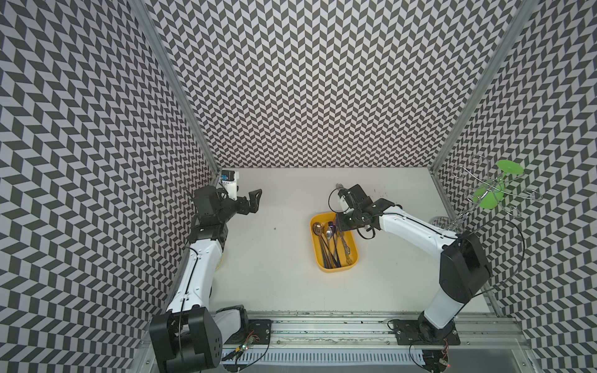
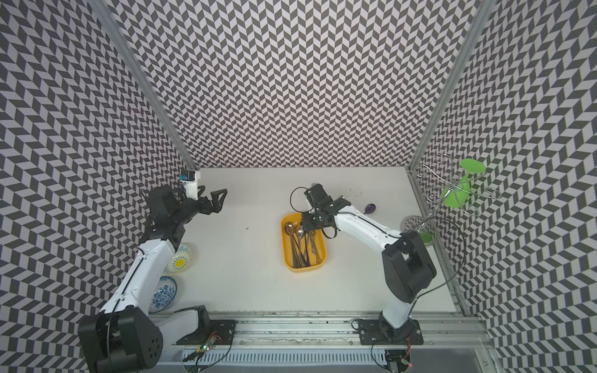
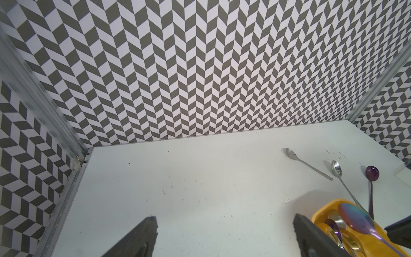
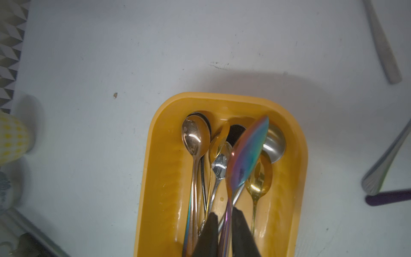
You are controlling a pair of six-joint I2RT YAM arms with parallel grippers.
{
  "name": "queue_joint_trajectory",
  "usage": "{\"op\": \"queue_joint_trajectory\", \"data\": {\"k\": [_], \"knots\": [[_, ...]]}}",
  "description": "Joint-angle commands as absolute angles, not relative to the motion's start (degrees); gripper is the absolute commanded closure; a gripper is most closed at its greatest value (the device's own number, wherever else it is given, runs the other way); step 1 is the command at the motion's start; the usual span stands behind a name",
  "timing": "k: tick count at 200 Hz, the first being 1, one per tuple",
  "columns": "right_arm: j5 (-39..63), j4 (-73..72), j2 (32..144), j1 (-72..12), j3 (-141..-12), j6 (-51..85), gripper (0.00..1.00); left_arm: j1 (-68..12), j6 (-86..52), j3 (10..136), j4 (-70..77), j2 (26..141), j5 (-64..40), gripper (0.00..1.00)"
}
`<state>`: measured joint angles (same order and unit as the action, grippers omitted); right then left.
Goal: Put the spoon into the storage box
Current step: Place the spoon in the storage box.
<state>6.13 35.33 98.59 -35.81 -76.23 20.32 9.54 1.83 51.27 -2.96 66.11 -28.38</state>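
Nearest, left: blue bowl (image 2: 164, 295), yellow bowl (image 2: 181, 258). Centre tabletop (image 1: 274, 258): storage box (image 4: 162, 155), yellow, spoons (image 4: 195, 138) inside. Over its far end: right hand (image 4: 225, 212), fingers (image 4: 210, 233) flanking rainbow spoon (image 4: 246, 153) handle, grip uncertain; spoon tilted above the others. Far left: left hand (image 3: 224, 219), spread wide. Beyond: silver spoons (image 3: 308, 164), purple spoon (image 3: 372, 174).

Glossy metal spoon (image 4: 246, 153), plastic storage box (image 4: 155, 178)

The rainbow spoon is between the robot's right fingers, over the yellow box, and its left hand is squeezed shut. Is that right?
Not quite. The left gripper is wide open with nothing between its fingers, as the left wrist view shows. The rest holds: the rainbow spoon is between the fingers of the right gripper, over the yellow storage box.
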Motion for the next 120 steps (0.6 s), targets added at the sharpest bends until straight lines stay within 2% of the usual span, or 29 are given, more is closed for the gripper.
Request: {"op": "queue_joint_trajectory", "data": {"k": [1, 20, 54, 120], "knots": [[5.1, 32.2, 97.2, -35.8, -76.2, 21.2, 0.75, 9.9, 1.7, 50.7, -1.4, 64.7, -29.6, 0.00], [4.7, 32.0, 96.3, -35.8, -75.9, 21.7, 0.71, 10.0, 1.8, 51.5, -2.3, 64.8, -29.1, 0.00], [2.6, 32.3, 95.6, -34.6, -76.4, 21.5, 0.55, 10.0, 1.7, 51.2, -1.9, 64.7, -29.4, 0.00], [-2.3, 35.8, 101.3, -30.5, -86.1, 17.4, 0.41, 10.0, 1.7, 51.7, -2.4, 64.4, -29.5, 0.00]]}}
